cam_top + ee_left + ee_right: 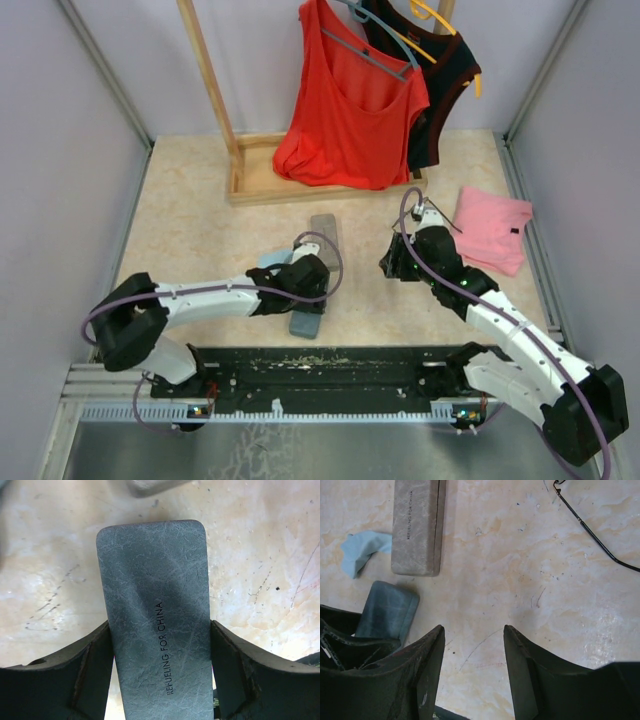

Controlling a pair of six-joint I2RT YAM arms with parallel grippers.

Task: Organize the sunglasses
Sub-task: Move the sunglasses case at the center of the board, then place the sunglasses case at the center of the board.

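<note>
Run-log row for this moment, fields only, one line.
left gripper: shut on grey case | right gripper: open, empty | sunglasses: ungrasped, beyond right gripper

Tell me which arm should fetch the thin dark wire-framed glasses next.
Right. The right hand is open and empty, and the thin dark wire-framed glasses lie just ahead of it in its wrist view. The left hand is clamped on the dark grey textured oblong case.

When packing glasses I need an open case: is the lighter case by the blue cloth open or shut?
Shut. The lighter case lies flat, halves meeting along a thin seam; no interior shows.
</note>
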